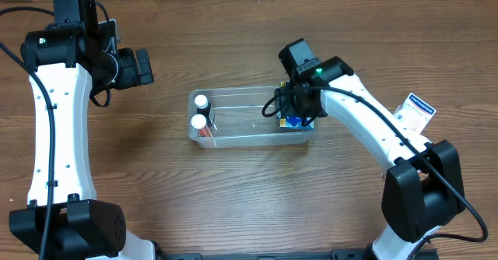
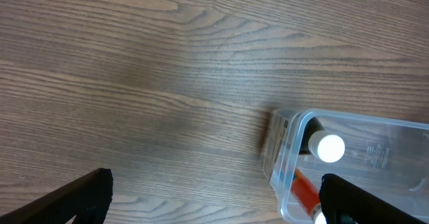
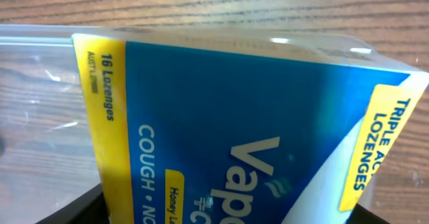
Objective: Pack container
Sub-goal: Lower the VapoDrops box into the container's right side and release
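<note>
The clear plastic container (image 1: 249, 139) lies at the table's middle. Two white-capped bottles (image 1: 201, 112) stand or lie at its left end; one has an orange-red body (image 2: 305, 189). My right gripper (image 1: 296, 116) is down inside the container's right end, shut on a blue and yellow cough lozenge box (image 3: 234, 143) that fills the right wrist view. My left gripper (image 1: 140, 67) is open and empty, above bare table to the upper left of the container; the container's left end shows in the left wrist view (image 2: 295, 184).
A white and blue box (image 1: 414, 112) lies on the table at the right, beside the right arm. The table is brown wood.
</note>
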`<state>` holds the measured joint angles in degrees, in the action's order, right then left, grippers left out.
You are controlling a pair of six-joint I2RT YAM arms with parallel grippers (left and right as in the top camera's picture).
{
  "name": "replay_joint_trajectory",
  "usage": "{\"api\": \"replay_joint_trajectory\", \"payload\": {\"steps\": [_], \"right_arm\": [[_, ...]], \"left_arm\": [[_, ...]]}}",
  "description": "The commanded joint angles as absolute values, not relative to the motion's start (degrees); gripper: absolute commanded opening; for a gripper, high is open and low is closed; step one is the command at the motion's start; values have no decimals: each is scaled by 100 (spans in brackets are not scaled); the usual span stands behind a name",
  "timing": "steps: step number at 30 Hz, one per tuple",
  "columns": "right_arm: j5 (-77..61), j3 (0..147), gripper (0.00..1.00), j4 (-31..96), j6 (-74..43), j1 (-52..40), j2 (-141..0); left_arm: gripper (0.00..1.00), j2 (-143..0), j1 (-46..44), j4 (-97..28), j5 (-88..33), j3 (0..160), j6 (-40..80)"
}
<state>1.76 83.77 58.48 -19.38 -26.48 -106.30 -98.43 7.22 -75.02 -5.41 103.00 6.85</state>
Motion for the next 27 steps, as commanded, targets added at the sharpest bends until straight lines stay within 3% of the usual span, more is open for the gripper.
{"api": "replay_joint_trajectory", "payload": {"steps": [1,20,22,25,27], "right_arm": [[143,8099,17,5839,-1885,-2655,-10691],[139,8101,17,6333,-1817,-2655,-10689],[141,8101,23,6329,-1817,-2655,-10689],[141,8101,49,6289,-1817,-2655,-10689],[143,8101,60,6267,-1817,-2655,-10689]], "left_arm": [[100,-9867,709,-7500,-561,10324,576],[100,-9867,709,-7505,-561,10324,576],[100,-9867,709,-7511,-558,10324,578],[100,-9867,709,-7511,-558,10324,576],[100,-9867,709,-7509,-558,10324,576]]}}
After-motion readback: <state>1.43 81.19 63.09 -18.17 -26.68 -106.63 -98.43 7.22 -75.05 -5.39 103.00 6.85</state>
